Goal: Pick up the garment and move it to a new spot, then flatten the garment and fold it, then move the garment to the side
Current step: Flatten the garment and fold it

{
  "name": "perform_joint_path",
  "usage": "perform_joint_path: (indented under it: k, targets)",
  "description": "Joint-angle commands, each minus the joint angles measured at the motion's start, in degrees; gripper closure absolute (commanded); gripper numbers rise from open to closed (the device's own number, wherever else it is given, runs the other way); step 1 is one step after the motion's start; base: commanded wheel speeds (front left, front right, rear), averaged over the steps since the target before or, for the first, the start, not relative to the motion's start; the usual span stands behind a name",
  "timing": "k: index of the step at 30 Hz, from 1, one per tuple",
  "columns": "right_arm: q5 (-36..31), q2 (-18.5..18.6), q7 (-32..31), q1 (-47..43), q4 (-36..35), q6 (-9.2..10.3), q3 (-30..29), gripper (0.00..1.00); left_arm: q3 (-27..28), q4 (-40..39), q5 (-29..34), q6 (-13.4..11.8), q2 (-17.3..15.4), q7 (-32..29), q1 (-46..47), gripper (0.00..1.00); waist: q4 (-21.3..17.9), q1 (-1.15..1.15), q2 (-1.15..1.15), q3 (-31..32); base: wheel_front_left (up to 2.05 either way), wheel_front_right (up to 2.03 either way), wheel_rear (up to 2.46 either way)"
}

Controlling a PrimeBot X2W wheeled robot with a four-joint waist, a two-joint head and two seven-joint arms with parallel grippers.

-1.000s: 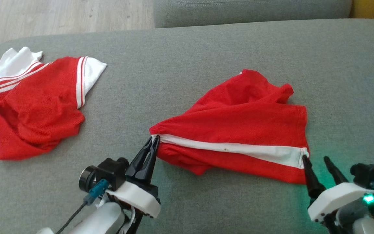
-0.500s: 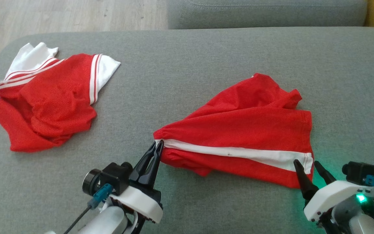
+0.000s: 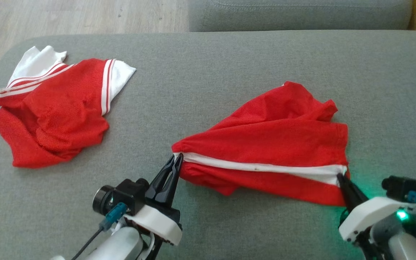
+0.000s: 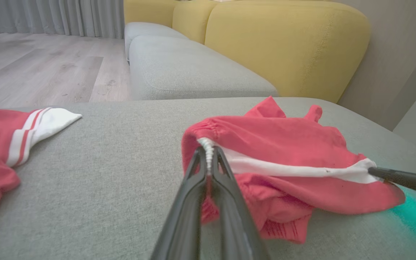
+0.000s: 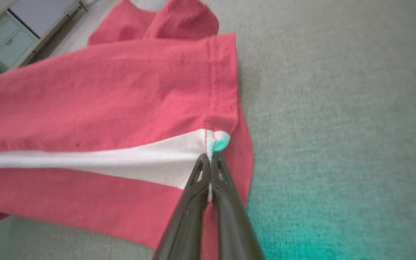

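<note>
Red with a white side stripe (image 3: 258, 168), the shorts (image 3: 273, 144) lie rumpled on the right half of the grey cushion (image 3: 208, 65), well off its far edge. At the gathered waistband end of the stripe the left gripper (image 3: 177, 158) is clamped on the cloth, with white fabric pinched between its tips (clearest in the left wrist view). At the other end of the stripe, on the hemmed leg edge, the right gripper (image 3: 340, 176) is likewise closed on the fabric, tips together. The stripe runs nearly straight between the two grippers. Above it the cloth is creased, and one leg bunches up toward the far edge. Below it a red fold sags onto the cushion near the left gripper.

Near the cushion's far left corner a second red garment (image 3: 52, 115) with white panels and stripes sits crumpled, well apart from the shorts. A green glow (image 3: 363, 173) falls on the cushion just beside the right gripper. Beyond the far left corner is wooden floor (image 3: 67, 18), and beyond the far edge another grey seat (image 3: 302, 14). The left wrist view shows a yellow backrest (image 4: 284, 43).
</note>
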State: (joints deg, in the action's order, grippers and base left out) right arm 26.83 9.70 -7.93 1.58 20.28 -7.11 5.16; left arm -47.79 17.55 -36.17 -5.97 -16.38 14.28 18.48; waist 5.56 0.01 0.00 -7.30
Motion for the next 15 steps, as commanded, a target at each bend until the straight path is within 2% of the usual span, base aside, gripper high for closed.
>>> perform_joint_path:
  k: [1,5,8,12,15]
  targets:
    - [0.8,1.5,1.3,2.3,-2.2,-0.37,1.1,1.0,2.8,-1.7,0.6,0.2,-0.7,0.7,1.6,1.0,-0.2,-0.01,0.0,0.2,0.0,0.0,0.0]
    - [2.3,2.6,2.8,2.6,-5.8,-0.37,-0.1,1.0,3.9,-3.7,2.3,0.7,-1.4,0.7,2.2,1.0,-0.7,-0.01,0.0,1.2,0.0,0.0,0.0]
    - [3.5,4.2,2.9,3.2,-11.0,-0.37,-2.2,1.0,4.6,-6.6,4.3,1.4,-3.2,0.7,4.9,1.0,-1.0,-0.01,0.0,1.8,0.0,0.0,0.0]
    - [3.6,7.2,1.8,6.2,-19.4,-0.37,-6.7,1.0,6.3,-12.4,7.3,2.0,-6.1,0.0,12.1,1.0,-1.6,-0.01,0.0,1.7,0.0,0.0,0.0]
    - [2.9,8.6,0.4,10.8,-25.0,-0.37,-9.7,1.0,7.8,-15.8,8.6,3.3,-7.9,-2.5,19.2,1.0,-2.1,-0.01,0.0,0.6,0.0,0.0,0.0]
